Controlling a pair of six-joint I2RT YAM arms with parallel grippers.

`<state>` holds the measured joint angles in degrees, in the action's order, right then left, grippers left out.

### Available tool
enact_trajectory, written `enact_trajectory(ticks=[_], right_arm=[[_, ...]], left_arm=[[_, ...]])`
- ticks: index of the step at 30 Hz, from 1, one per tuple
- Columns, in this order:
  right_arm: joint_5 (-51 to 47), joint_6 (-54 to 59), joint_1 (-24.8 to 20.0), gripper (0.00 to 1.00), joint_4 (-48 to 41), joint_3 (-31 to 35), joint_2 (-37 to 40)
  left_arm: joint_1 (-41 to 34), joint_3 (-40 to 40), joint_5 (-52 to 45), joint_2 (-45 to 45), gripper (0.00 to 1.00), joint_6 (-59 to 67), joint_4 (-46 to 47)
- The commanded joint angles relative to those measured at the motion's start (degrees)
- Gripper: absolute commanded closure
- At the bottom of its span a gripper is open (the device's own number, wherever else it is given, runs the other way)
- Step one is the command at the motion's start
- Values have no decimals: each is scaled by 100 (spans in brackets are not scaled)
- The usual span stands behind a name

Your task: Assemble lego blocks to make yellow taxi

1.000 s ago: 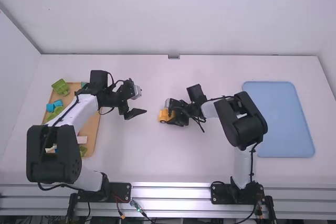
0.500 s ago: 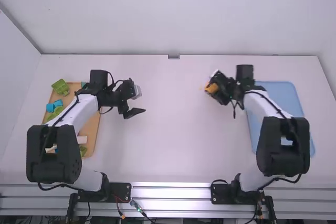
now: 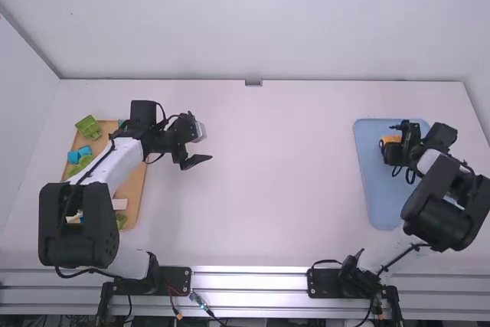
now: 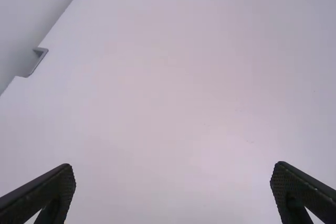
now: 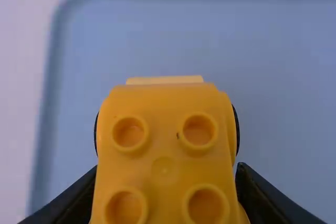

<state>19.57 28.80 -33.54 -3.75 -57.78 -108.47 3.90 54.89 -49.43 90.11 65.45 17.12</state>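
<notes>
A: State the condition of the right gripper [image 5: 168,187].
B: Its fingers [image 5: 262,198] clamp the yellow-orange block assembly [image 5: 165,153] by two opposite sides. Studs face the wrist camera; dark rounded edges [image 5: 237,129], possibly wheels, show beyond the sides.

A: Specify handling.
B: Treat as light, rigid plastic, rather smooth. The body likely resists squeezing; the stud joints are the weak point. Grip the flat sides low, with even pressure. Avoid twisting or prying at the studs.

A: Labels?
B: No lettering is legible on the faces shown.

A: Position?
B: Over the blue tray [image 3: 375,208], toward its far end. Contact with the tray cannot be determined. Recommended next step: lower level, then release. Tilted release may detach a block.

A: Left gripper [image 4: 173,187]?
B: Fingers spread wide, nothing between, above the table [image 3: 268,227]. Outboard, the wooden tray [image 3: 138,193] carries green and blue blocks [image 3: 73,157].
</notes>
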Motion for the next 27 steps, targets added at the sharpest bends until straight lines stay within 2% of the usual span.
enact_trajectory(ticks=[1,3,6,7,8,10,13,15,16,19,24,27], right_arm=[[103,-319,-105,58,11,50,-221],[-55,-564,-177,58,-17,50,-273],[-166,-623,-221,50,-136,50,-286],[-160,-629,-221,39,-144,50,-286],[-164,-627,-221,20,-140,42,-284],[-164,-656,-188,1,-179,-2,-260],[-170,-791,-79,1,-507,-107,2],[-323,-807,44,1,-1034,-280,474],[-323,-807,44,1,-1034,-280,474],[-835,-876,398,1,-1810,-713,1058],[-1705,-1589,1021,1,-2546,-1228,1834],[-1858,-1985,1460,1,-2736,-1471,2190]], left_arm=[[24,-20,-109,-66,1,39,-4],[22,-20,-109,-66,1,37,-2],[20,-20,-111,-66,1,35,0],[20,-20,-109,-66,1,-28,-11],[17,-20,-109,-66,1,-140,-50],[20,-20,-116,-66,1,-444,-177],[20,-20,4,-74,1,-1410,-542],[0,-20,428,-98,1,-2479,-905],[0,-20,428,-98,1,-2479,-905],[-254,-4,1451,-302,1,-3611,-1281],[-741,0,2350,-901,1,-3910,-1290],[-975,0,2332,-1318,1,-3908,-1307]])
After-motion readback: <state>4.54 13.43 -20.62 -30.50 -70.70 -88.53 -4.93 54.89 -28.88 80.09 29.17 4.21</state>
